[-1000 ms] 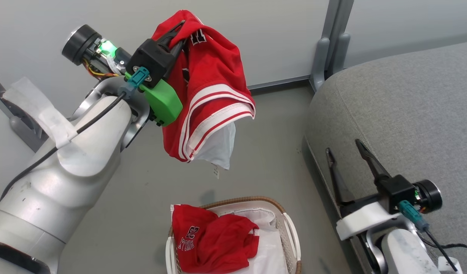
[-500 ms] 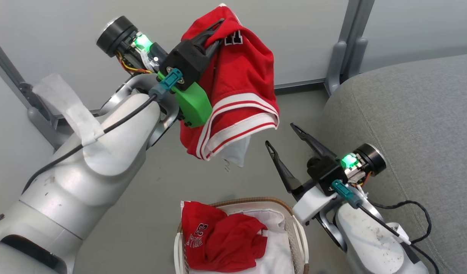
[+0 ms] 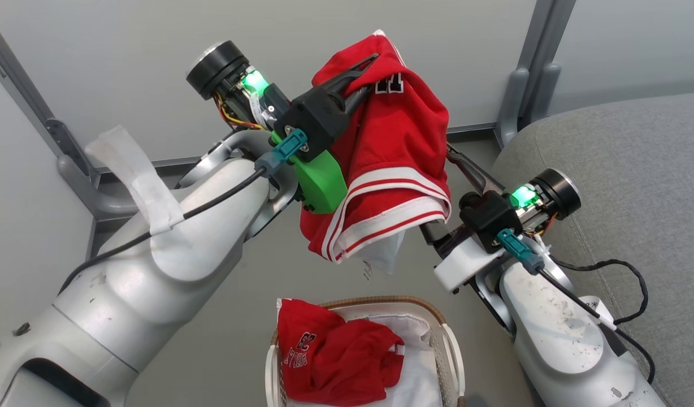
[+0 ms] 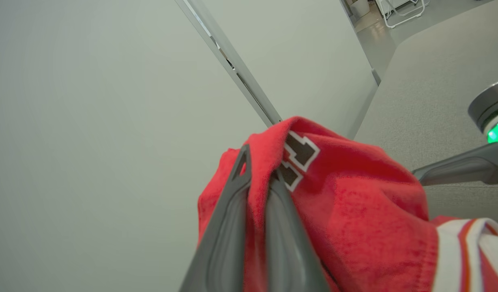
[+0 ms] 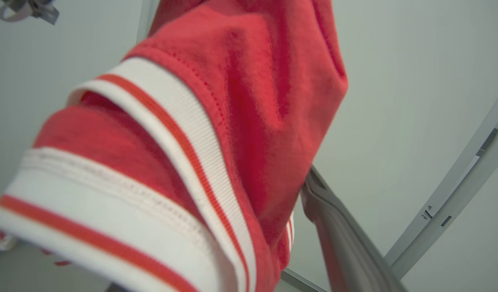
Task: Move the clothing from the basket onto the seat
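Head view: my left jaws are closed on a fold of the striped garment [image 3: 392,169], held high above the basket [image 3: 453,350] with its hem hanging free. The BULLS jersey [image 3: 335,356] lies crumpled inside the basket. The seat [image 3: 635,169] stands to the right of the basket, apart from the held garment. My right jaws sit above the basket at the garment's right side, one finger [image 3: 465,167] passing behind the cloth

Left wrist view: both fingers [image 4: 228,227] pinch red cloth between them. The bite looks narrow, near a fold's edge

Right wrist view: a single finger [image 5: 342,243] shows beside the striped hem, set well off centre. I judge these jaws parted and holding nothing

Recommendation: keep the left jaws clamped and carry the garment rightward from above the basket at a height where the hem clears the seat's edge. The right jaws should take the hem squarely or stand clear to avoid snagging. Release only once the cloth hangs over the cushion
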{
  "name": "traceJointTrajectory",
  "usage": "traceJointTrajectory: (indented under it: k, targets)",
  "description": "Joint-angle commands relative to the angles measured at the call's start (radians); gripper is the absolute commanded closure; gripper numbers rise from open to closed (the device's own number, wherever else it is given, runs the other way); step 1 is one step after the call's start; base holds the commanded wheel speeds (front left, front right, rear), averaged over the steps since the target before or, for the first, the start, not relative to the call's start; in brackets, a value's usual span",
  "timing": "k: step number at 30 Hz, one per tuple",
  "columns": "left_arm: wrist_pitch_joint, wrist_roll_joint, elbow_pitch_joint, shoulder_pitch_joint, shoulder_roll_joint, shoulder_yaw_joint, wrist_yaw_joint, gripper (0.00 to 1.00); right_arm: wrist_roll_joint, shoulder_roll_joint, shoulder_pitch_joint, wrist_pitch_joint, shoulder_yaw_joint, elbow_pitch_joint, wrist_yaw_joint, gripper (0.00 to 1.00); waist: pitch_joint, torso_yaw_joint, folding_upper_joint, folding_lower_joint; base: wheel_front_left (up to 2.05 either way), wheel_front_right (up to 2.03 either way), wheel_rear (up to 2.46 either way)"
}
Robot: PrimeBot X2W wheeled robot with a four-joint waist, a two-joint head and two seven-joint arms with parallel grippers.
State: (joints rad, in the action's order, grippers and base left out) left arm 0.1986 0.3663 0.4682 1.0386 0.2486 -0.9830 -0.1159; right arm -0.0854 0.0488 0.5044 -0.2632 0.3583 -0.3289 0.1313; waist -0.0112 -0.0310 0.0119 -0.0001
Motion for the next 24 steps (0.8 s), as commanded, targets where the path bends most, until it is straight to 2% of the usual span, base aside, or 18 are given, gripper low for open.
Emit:
traceJointTrajectory:
  k: [1,2,3,5,12,13,14,16,17,24]
  targets:
    - [0.000,0.006,-0.006,-0.020,-0.001,-0.002,-0.002,1.00,0.009,0.003,0.014,-0.002,0.008,-0.003,-0.001,0.00,0.002,-0.001,-0.0119,0.0001,0.00,0.00,0.00]
    - [0.000,0.010,-0.008,-0.026,-0.001,-0.004,-0.001,1.00,0.013,0.003,0.018,-0.002,0.013,-0.003,-0.001,0.49,0.003,-0.002,-0.0119,0.0001,0.00,0.00,0.00]
    - [-0.002,0.013,-0.010,-0.033,0.001,-0.006,-0.001,1.00,0.020,0.003,0.021,-0.002,0.018,-0.003,-0.001,0.71,0.004,-0.003,-0.0119,0.0001,0.00,0.00,0.00]
    - [-0.001,0.023,-0.009,-0.046,0.006,-0.006,0.004,1.00,0.029,0.003,0.024,-0.002,0.029,0.001,-0.001,1.00,0.006,-0.007,-0.0119,0.0001,0.00,0.00,0.00]
    - [0.017,0.067,0.007,-0.130,0.009,0.007,0.029,1.00,0.037,0.003,0.027,-0.002,0.041,0.021,-0.001,1.00,0.009,-0.017,-0.0119,0.0001,0.00,0.00,0.00]
    - [0.022,0.076,0.010,-0.145,0.007,0.009,0.032,0.96,0.036,0.003,0.026,-0.002,0.039,0.023,-0.001,1.00,0.009,-0.018,-0.0119,0.0001,0.00,0.00,0.00]
    - [0.027,0.083,0.013,-0.161,0.006,0.010,0.037,0.82,0.035,0.003,0.025,-0.002,0.036,0.025,-0.001,1.00,0.009,-0.019,-0.0119,0.0001,0.00,0.00,0.00]
    - [0.039,0.097,0.017,-0.191,0.000,0.016,0.046,0.37,0.032,0.003,0.020,-0.002,0.030,0.027,-0.001,1.00,0.009,-0.020,-0.0119,0.0001,0.00,0.00,0.00]
    - [0.045,0.104,0.017,-0.209,-0.004,0.021,0.049,0.00,0.029,0.003,0.017,-0.002,0.025,0.027,-0.001,1.00,0.009,-0.020,-0.0119,0.0001,0.00,0.00,0.00]
    - [0.068,0.154,0.000,-0.349,-0.041,0.076,0.085,0.00,0.010,0.003,0.007,-0.002,-0.016,0.018,-0.001,1.00,0.006,-0.020,-0.0119,0.0001,0.00,0.00,0.00]
